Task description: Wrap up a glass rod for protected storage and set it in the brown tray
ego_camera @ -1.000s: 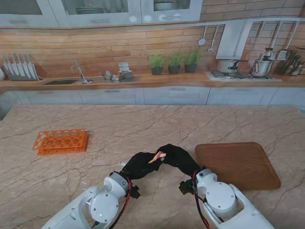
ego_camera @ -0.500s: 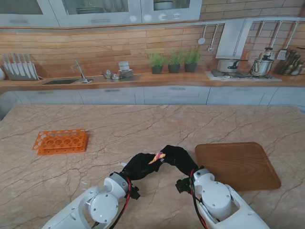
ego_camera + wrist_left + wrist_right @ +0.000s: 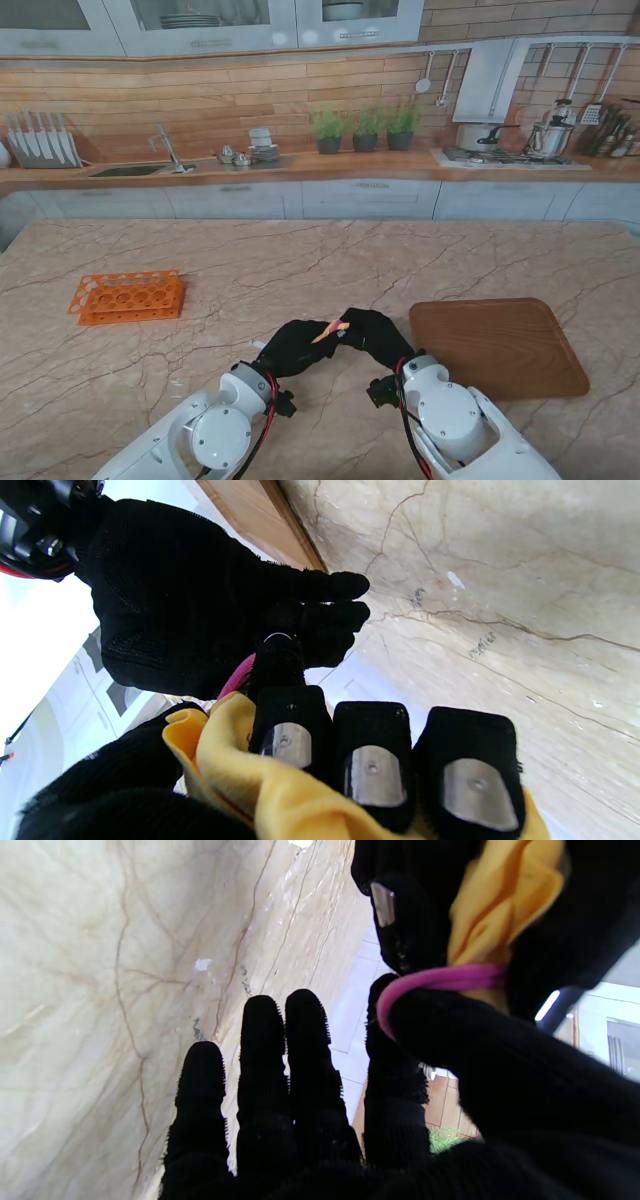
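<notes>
While both hands meet near the table's near edge, the wrapping step is in hand and the placing is not yet done.

Table: marble top, bearing all items below.

Tray: brown, at about 3 o'clock from the hands, nothing on it.

Rack: orange, at about 9 o'clock, well apart from the work.

Left hand: black glove, fingers clamped on the yellow cloth, which bunches over its palm.

Right hand: at 3 o'clock of the left and touching it; thumb and forefinger are hooked into the pink band, other fingers straight and apart.

Band: stretched taut from the cloth bundle to the right thumb; it appears to be going on as a tie.

Glass rod: not made out with certainty; judged to lie inside the cloth, in the left hand.

Next move, as judged: seat the band around the bundle, slip the right fingers free, then carry the bundle toward 3 o'clock to the tray.
</notes>
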Robot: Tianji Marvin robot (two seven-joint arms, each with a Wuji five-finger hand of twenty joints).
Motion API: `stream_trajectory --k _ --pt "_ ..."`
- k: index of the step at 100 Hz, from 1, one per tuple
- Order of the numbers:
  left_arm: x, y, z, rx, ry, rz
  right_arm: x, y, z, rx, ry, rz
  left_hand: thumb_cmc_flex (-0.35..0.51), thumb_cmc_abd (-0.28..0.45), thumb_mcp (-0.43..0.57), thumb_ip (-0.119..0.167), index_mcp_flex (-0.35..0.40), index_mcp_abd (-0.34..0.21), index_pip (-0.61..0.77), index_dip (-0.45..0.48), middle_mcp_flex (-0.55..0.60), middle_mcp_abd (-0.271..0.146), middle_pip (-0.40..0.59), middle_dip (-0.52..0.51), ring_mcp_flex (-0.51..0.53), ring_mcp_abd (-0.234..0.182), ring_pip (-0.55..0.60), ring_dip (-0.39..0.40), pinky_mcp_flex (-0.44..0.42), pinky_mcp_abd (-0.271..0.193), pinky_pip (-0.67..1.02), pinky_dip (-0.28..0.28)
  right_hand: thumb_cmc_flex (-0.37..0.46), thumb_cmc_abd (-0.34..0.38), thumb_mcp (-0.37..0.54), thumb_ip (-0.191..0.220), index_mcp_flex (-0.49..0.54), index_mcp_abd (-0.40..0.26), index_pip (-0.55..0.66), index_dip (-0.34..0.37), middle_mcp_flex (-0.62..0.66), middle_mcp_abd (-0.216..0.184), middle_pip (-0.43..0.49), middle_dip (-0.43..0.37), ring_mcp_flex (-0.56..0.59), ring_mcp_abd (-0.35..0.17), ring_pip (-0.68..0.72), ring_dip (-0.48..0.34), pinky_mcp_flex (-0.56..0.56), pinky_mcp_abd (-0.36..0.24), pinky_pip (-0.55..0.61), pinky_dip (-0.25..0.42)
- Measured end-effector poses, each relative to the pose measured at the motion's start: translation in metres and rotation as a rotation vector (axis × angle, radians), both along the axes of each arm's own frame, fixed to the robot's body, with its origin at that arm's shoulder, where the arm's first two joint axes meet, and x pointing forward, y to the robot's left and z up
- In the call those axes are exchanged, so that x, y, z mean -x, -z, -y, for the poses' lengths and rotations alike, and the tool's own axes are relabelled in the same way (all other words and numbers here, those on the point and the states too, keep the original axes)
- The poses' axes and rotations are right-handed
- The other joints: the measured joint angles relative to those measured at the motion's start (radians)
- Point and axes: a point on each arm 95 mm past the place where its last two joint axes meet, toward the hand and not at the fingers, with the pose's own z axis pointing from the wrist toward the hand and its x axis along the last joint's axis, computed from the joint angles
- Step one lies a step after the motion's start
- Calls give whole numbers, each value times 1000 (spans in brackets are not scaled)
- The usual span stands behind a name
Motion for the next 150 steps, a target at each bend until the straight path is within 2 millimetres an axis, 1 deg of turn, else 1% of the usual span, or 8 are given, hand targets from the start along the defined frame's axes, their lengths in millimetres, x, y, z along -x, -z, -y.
stream_trajectory --k 9,19,29,40,48,56,59,150 --pt "0 1 0 -1 -6 0 1 0 0 1 2 -2 2 0 0 0 0 0 0 0 0 0 -1 0 0 0 0 0 0 0 0 -2 3 10 -18 -25 -2 0 0 -41 0 0 1 2 0 0 0 0 -8 0 3 -1" --pt "-1 1 -1 -5 -11 -3 1 0 2 2 -1 -1 8 0 -1 0 0 0 0 0 0 0 -1 0 0 0 0 0 0 0 0 -10 48 33 -45 -187 -3 1 -21 -117 0 0 1 2 0 0 0 0 -8 0 3 -11" --pt "-1 2 -1 -9 -13 -9 1 0 3 5 -9 7 8 0 -1 0 0 0 0 0 0 0 -1 0 0 0 0 0 0 0 0 -12 85 60 -118 -270 -3 11 -29 -167 0 0 1 2 11 0 0 0 -8 0 4 -11" --pt "-1 2 -1 -11 -14 -16 1 0 4 4 -5 16 8 0 -2 0 0 0 0 0 0 0 -1 0 0 0 0 0 0 0 0 -12 87 61 -160 -292 1 11 -28 -173 23 -1 1 2 23 0 0 0 -1 3 4 -11" --pt "-1 2 -1 -11 -16 -20 0 0 4 13 11 29 7 0 -2 0 0 0 0 0 0 0 -1 0 0 0 0 0 0 1 0 -12 87 61 -181 -333 13 10 -27 -181 35 -4 1 3 43 0 0 0 6 10 4 -12" --pt "-1 2 -1 -8 -16 -23 -1 -1 5 56 18 56 9 0 -2 0 0 0 0 0 0 0 -1 0 0 0 0 0 0 1 0 -12 76 61 -194 -338 13 8 -25 -181 44 -4 1 3 44 0 1 0 14 11 4 -12" --pt "-1 2 -1 -7 -17 -24 -2 -1 5 85 13 70 9 0 -2 0 0 0 0 0 0 0 -1 0 0 0 0 0 0 1 0 -12 89 72 -215 -370 13 7 -25 -181 44 -4 1 3 45 0 1 0 16 11 10 -12" --pt "3 5 0 39 -115 -34 -4 6 1 478 -134 341 66 -44 -9 -3 1 1 -1 1 -1 13 -21 0 0 9 0 0 -4 14 1 -26 89 66 -204 -375 51 -35 -41 -205 151 -23 -66 -61 79 7 13 0 34 23 88 -36"
